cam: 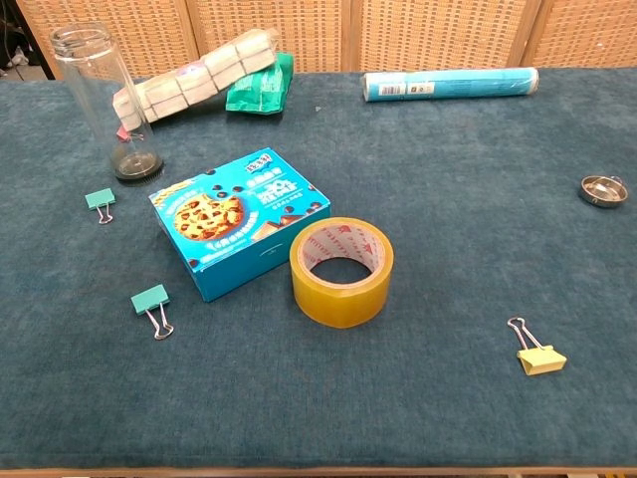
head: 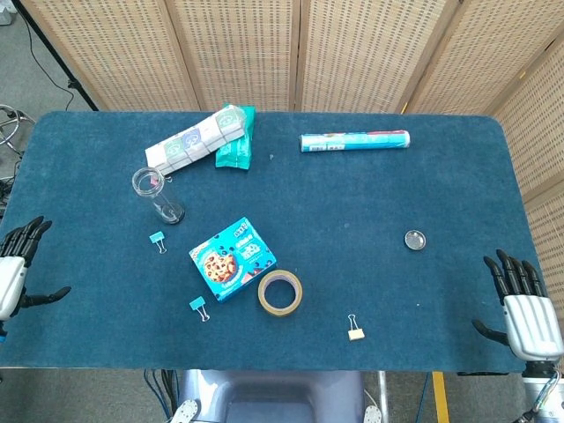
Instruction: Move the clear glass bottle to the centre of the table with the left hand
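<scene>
Left hand seen at tabletop left edge, fingers spread, nothing held. Clear glass bottle found upright near stacked packets, well left of centre. Task judged unstarted: reach, grasp, carry left.

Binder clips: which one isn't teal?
The clip at the front right of the table, right of the tape roll: yellow. The two teal ones lie left of the cookie box.

The bottle is standing ahead of my left fingers, well apart. The box and tape roll are lying to their right; my right fingers are hovering at the tabletop's right edge.
</scene>
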`<action>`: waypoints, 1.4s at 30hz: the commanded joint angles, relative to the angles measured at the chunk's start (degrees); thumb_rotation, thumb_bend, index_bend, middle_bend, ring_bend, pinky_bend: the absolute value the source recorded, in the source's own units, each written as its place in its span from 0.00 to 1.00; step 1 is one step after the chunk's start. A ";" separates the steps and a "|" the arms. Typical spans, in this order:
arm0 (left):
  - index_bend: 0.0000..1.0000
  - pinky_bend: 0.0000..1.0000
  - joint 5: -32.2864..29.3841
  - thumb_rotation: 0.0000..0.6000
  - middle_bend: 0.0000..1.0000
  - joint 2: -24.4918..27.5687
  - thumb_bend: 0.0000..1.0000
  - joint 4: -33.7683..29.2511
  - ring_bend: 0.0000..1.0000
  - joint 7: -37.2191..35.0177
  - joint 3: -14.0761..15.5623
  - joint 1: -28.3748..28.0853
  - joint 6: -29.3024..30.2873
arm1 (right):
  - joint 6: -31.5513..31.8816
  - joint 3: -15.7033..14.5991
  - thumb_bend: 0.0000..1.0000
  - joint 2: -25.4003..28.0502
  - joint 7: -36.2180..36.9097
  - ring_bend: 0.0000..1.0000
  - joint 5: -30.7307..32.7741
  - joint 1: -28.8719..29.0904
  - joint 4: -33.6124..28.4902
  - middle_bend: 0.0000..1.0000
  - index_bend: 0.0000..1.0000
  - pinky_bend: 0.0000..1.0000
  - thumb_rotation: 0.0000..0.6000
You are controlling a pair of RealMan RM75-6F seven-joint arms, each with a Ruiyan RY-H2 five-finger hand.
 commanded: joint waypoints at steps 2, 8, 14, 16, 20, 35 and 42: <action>0.00 0.00 2.89 1.00 0.00 -7.92 0.00 15.61 0.00 -22.20 -1.98 -6.19 -4.75 | -1.04 -0.05 0.03 -0.13 0.26 0.00 0.57 0.36 0.27 0.00 0.00 0.00 1.00; 0.00 0.00 6.96 1.00 0.00 -18.59 0.00 35.44 0.00 -50.91 -2.20 -12.04 -4.48 | -2.50 0.16 0.03 -0.30 0.58 0.00 1.87 0.83 0.85 0.00 0.00 0.00 1.00; 0.00 0.00 6.23 1.00 0.00 -24.75 0.00 44.69 0.00 -63.73 -2.69 -16.43 -7.25 | -3.53 0.29 0.03 -0.47 0.83 0.00 2.80 1.17 1.08 0.00 0.00 0.00 1.00; 0.00 0.00 6.90 1.00 0.00 -25.59 0.00 45.42 0.00 -69.82 -2.08 -18.11 -8.41 | -3.97 0.34 0.03 -0.51 0.91 0.00 3.09 1.35 1.18 0.00 0.00 0.00 1.00; 0.00 0.00 7.45 1.00 0.00 -28.46 0.00 49.30 0.00 -71.07 -1.08 -21.11 -11.20 | -4.26 0.54 0.03 -0.61 0.86 0.00 3.66 1.50 1.32 0.00 0.00 0.00 1.00; 0.00 0.00 5.26 1.00 0.00 -34.96 0.00 56.48 0.00 -77.95 -0.90 -28.38 -18.24 | -4.90 1.06 0.03 -0.20 1.62 0.00 5.95 1.32 1.81 0.00 0.00 0.00 1.00; 0.00 0.00 4.10 1.00 0.00 -36.31 0.03 57.57 0.00 -74.76 -1.46 -30.85 -20.13 | -4.95 1.41 0.03 0.11 2.24 0.00 6.70 1.25 1.95 0.00 0.00 0.00 1.00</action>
